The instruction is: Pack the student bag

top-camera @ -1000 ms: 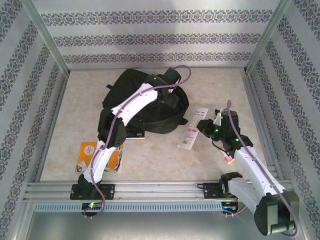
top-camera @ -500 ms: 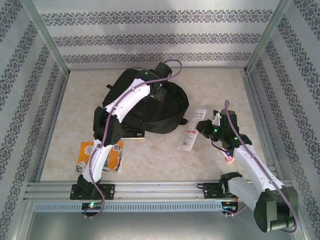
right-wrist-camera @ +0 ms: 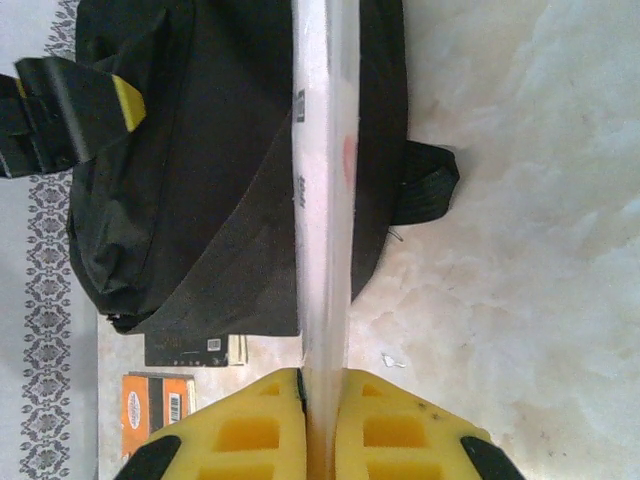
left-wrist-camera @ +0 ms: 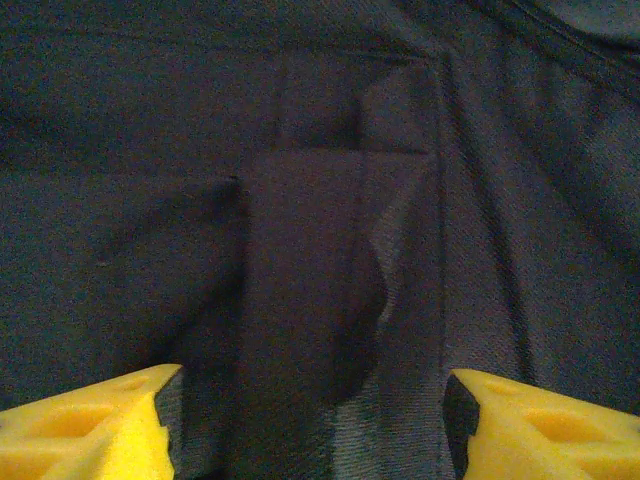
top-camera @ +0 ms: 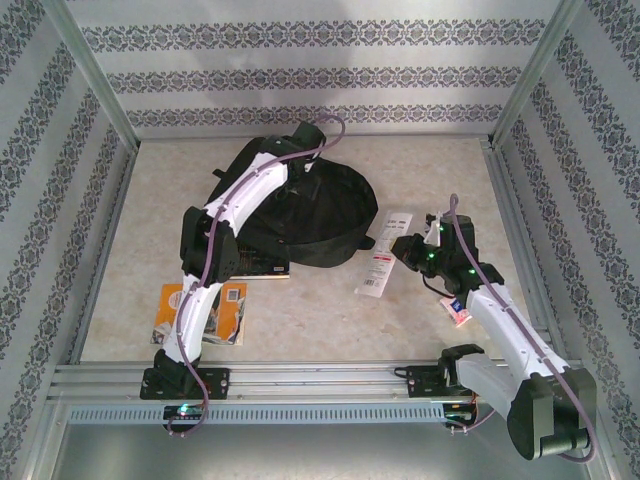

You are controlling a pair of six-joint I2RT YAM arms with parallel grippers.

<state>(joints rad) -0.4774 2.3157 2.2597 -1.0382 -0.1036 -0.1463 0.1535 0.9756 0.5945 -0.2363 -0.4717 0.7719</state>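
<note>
The student bag (top-camera: pixel 325 215), a big black soft backpack, lies at the back middle of the table. My left gripper (top-camera: pixel 298 172) hovers over its upper middle part. In the left wrist view the gripper (left-wrist-camera: pixel 310 425) is open, with yellow fingertips (left-wrist-camera: pixel 90 430) far apart and only black fabric (left-wrist-camera: pixel 320 230) between them. My right gripper (top-camera: pixel 403 246) is to the right of the bag, shut on a flat white packet with red print (top-camera: pixel 382 260). In the right wrist view the packet (right-wrist-camera: pixel 325 190) is edge-on between the yellow pads (right-wrist-camera: pixel 245 430), with the bag (right-wrist-camera: pixel 200 170) beyond it.
An orange book (top-camera: pixel 200 312) lies at the front left by the left arm's base. A dark booklet (top-camera: pixel 262 266) pokes out from under the bag's near edge, and the right wrist view shows the booklet (right-wrist-camera: pixel 190 350) and the orange book (right-wrist-camera: pixel 155 405). Metal rails line the table's sides.
My left arm has swung left and back across the bag, from its right upper part to its upper middle. The right gripper has barely shifted and keeps the packet.
</note>
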